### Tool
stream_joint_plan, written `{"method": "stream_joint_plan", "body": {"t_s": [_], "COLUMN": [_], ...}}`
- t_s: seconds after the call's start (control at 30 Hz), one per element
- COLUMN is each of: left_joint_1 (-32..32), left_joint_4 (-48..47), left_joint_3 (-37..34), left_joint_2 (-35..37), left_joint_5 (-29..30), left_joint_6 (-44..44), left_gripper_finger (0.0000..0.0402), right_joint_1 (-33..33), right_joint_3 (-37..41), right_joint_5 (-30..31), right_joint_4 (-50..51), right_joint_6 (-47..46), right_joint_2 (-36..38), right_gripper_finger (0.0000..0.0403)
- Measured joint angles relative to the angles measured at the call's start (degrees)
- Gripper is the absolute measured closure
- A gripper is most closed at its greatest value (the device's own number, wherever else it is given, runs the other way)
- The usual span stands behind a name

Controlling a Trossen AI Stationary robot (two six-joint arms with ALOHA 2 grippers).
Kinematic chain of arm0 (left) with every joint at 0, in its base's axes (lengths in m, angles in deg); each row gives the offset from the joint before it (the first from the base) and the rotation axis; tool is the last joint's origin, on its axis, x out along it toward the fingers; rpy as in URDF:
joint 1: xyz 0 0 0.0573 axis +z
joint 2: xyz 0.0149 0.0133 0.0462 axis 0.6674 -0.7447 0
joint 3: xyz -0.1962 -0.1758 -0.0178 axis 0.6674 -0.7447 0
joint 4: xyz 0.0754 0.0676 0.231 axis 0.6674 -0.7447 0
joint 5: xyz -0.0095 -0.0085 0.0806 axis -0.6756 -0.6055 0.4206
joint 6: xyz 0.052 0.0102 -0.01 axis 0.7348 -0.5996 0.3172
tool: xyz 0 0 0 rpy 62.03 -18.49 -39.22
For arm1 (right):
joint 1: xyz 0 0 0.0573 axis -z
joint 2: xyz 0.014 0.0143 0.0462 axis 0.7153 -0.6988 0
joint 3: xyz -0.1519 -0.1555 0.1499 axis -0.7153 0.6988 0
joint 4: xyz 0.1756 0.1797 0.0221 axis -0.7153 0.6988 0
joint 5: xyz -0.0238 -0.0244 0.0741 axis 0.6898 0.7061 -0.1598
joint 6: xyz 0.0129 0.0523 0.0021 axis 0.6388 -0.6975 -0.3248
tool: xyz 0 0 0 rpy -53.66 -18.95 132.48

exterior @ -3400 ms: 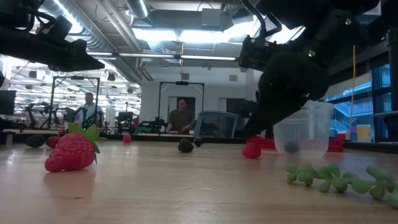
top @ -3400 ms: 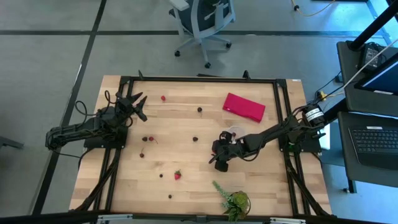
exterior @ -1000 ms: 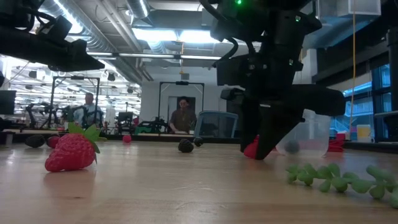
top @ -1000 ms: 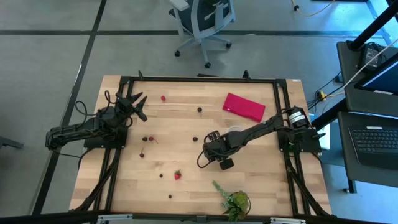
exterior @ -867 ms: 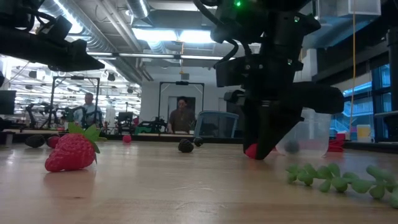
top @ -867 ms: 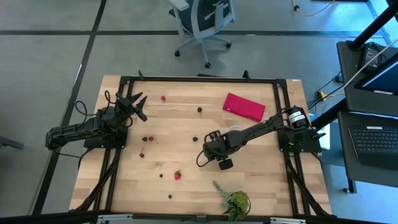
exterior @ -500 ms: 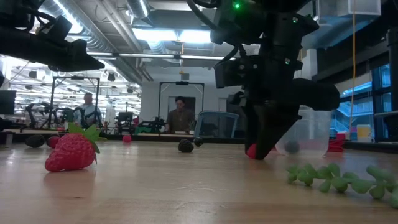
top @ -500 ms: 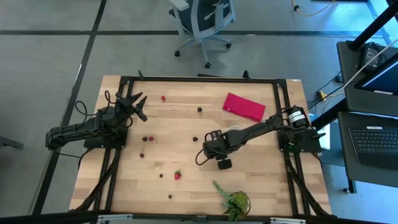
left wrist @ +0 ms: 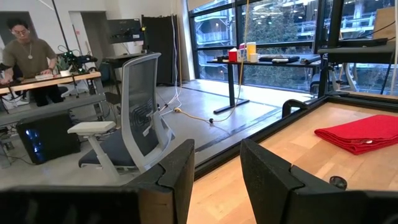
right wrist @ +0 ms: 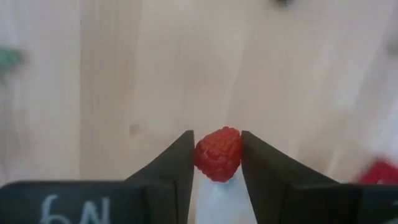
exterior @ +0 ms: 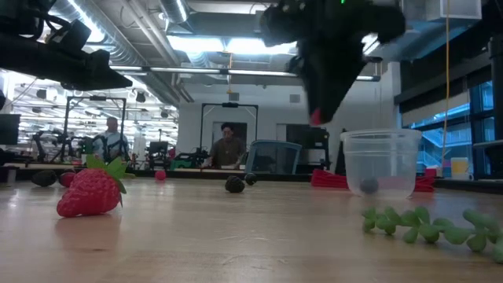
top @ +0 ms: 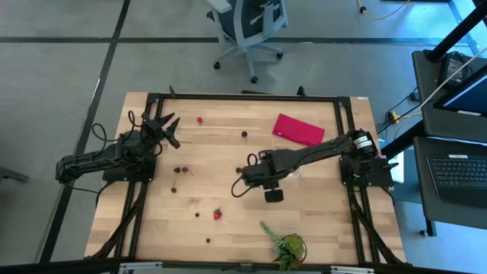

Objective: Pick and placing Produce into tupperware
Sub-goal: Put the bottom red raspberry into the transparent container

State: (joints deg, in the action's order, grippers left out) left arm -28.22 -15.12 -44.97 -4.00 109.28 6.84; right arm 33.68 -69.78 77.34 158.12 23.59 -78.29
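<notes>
robotics lab/office floor: open ceiling ducts [exterior: 134, 47], desks with seated person [exterior: 229, 146], office chair [top: 247, 27], laptop cart [top: 460, 171].

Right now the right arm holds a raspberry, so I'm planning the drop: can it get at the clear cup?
Probably yes: the right gripper hangs above table level beside the cup, whose mouth is open.

- readable marks: one only. pale characters on the dark body of the right gripper [right wrist: 217, 158], just behind its fingers, in the right wrist view; they look like "6n", seen upside down and cut off by the picture's edge, so the reading is uncertain.
- left gripper [left wrist: 217, 165]: no lettering visible on it.
- high and low views: no text, label, brand or number can be read.
</notes>
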Motion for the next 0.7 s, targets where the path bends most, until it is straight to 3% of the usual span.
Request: {"method": "stream_joint_plan", "body": {"t_s": [0.13,0.3,0.4,0.7], "left_joint_1": [0.0,0.0,0.0,0.0], "left_joint_4": [0.0,0.0,0.0,0.0], "left_joint_3": [0.0,0.0,0.0,0.0], "left_joint_2": [0.0,0.0,0.0,0.0], "left_joint_5": [0.0,0.0,0.0,0.0], "left_joint_6": [0.0,0.0,0.0,0.0], "left_gripper_finger": [0.0278,0.0278,0.0278,0.0278], "right_joint_1": [0.0,0.0,0.2,4.0], "right_joint_3": [-1.3,4.1,8.5,25.9], "right_joint_5": [0.0,0.9,4.0,4.4], "right_joint_4": [7.0,7.8,5.3,-8.1], "right_joint_6": [-4.4,-9.0,-10.6,-10.1], "right_joint_2": [1.2,6.8,11.3,17.1], "right_gripper_finger": [0.0282,0.0282,0.0282,0.0282]}}
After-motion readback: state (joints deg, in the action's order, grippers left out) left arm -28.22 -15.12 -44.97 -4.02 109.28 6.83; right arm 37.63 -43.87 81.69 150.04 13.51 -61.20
